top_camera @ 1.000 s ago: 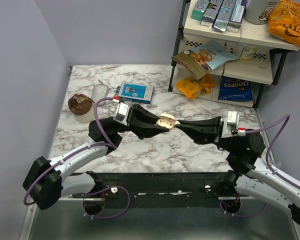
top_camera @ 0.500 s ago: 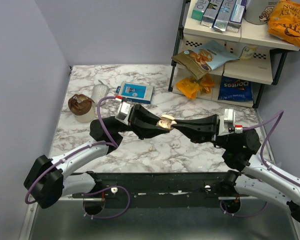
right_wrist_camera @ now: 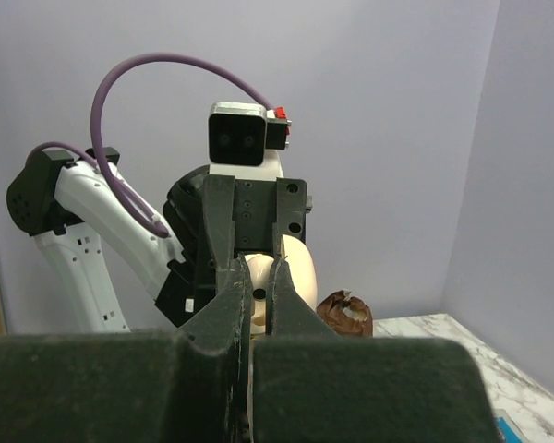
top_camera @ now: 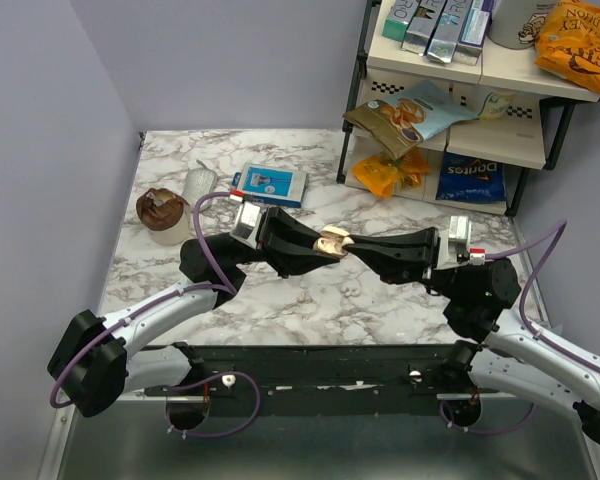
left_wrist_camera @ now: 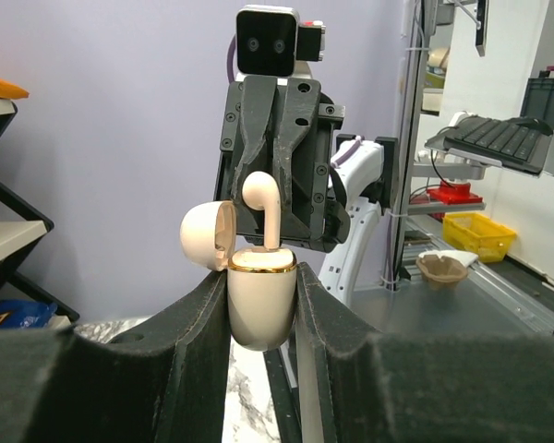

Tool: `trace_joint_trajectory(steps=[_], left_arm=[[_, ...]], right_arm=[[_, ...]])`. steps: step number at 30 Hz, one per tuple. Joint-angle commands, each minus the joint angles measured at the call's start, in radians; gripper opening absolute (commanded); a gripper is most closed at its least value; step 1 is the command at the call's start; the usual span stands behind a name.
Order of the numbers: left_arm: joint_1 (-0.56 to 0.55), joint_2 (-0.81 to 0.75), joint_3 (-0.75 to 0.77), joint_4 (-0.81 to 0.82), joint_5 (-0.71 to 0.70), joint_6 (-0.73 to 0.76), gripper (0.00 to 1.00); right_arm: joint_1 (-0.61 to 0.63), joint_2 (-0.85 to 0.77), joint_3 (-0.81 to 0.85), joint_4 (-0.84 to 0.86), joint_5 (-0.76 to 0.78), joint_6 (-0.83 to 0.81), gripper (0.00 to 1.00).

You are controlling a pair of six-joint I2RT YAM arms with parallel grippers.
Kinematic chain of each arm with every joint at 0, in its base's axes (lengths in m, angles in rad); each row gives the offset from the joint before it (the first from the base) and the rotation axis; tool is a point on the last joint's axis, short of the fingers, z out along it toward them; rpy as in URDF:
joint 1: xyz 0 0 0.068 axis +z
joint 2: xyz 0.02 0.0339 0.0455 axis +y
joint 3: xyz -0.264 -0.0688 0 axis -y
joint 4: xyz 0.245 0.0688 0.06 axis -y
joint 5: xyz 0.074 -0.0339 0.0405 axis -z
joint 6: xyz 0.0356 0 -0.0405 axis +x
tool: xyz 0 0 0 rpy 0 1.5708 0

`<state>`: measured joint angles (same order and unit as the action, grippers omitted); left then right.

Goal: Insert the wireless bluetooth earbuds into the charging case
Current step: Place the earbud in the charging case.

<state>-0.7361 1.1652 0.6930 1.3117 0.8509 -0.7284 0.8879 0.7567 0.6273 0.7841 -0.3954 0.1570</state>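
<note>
Above the middle of the desk, the left gripper (top_camera: 320, 247) clamped the open charging case (left_wrist_camera: 261, 303). The right gripper (top_camera: 353, 248) pinched one earbud (left_wrist_camera: 257, 191), its stem reaching the case's rim.

White earbud (left_wrist_camera: 258, 190) stem-down in open cream charging case (left_wrist_camera: 261, 309)

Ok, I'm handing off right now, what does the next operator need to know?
Left gripper: shut on the cream oval charging case with gold rim, lid open.
Right gripper: shut on a glossy white plastic earbud, stem down at the case's opening.
Done: both picked up, aligned.
Left: seat this earbud, release; second earbud not in view, possibly already inside.
</note>
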Motion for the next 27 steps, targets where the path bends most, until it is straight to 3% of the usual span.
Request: trace_joint_trajectory(steps=[1, 27], left_arm=[[-0.002, -0.012, -0.01, 0.377, -0.05, 0.0, 0.0], [-0.025, 0.004, -0.016, 0.379, -0.234, 0.035, 0.0]], right_arm=[[0.005, -0.007, -0.021, 0.034, 0.046, -0.017, 0.01], [0.005, 0.038, -0.015, -0.006, 0.179, 0.016, 0.01]])
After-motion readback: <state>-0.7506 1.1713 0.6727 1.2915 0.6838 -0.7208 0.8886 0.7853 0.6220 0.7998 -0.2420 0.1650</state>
